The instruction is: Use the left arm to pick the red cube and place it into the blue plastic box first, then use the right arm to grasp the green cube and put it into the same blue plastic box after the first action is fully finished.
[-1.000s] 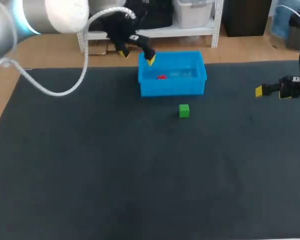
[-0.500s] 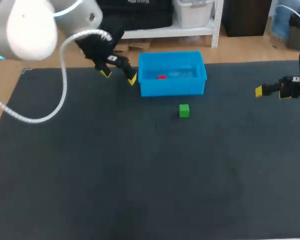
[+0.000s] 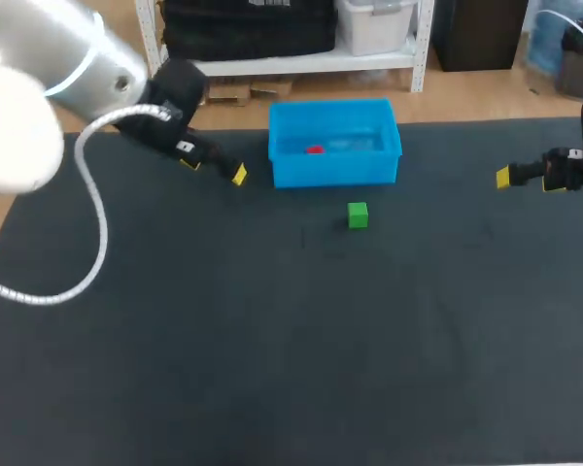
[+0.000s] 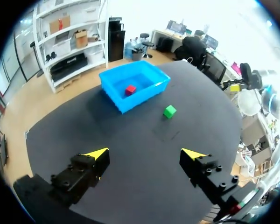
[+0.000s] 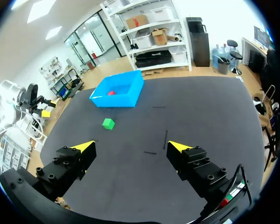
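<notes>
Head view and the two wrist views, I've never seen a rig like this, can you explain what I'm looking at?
A robot with two arms stands at a dark table. The head view looks down from above and behind; each wrist view comes from a camera on one arm's wrist. The left end effector and right end effector, two fingers with yellow tips, are open and empty. A red cube lies inside the blue plastic box; a green cube sits on the table near it, not touching.

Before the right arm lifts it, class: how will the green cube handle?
The green cube looks flat-faced, so probably stiff and unlikely to roll. Small beside the box, it is likely light; a push may slide it.
</notes>
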Motion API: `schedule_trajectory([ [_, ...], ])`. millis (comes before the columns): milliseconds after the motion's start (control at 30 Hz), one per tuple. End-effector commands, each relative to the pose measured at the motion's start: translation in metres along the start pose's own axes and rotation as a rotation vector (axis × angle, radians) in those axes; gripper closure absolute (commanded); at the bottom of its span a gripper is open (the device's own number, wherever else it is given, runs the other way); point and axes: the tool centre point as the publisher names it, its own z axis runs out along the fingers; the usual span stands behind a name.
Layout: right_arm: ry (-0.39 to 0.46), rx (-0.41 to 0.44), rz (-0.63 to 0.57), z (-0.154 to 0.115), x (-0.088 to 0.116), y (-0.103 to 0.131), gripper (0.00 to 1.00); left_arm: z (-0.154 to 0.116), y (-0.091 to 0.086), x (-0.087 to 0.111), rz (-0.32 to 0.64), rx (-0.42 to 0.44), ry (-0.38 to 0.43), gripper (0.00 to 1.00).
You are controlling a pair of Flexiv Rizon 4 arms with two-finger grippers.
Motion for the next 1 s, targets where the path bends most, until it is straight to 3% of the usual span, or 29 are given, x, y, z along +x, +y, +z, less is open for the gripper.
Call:
schedule_trajectory([
  [33,0.001,0.0,-0.001,0.0,0.0,0.0,0.0,-0.001,0.004,0.006,0.009,0.03,-0.269,0.0],
  [433,0.001,0.0,-0.001,0.0,0.0,0.0,0.0,-0.002,0.001,0.012,0.043,0.075,-0.253,0.0],
  [967,0.001,0.0,-0.001,0.0,0.0,0.0,0.0,-0.002,-0.001,0.018,0.037,0.072,-0.237,0.0],
  [1000,0.024,0.03,-0.027,0.002,0.0,0.005,0.0,-0.002,-0.001,0.018,0.037,0.072,-0.237,0.0],
])
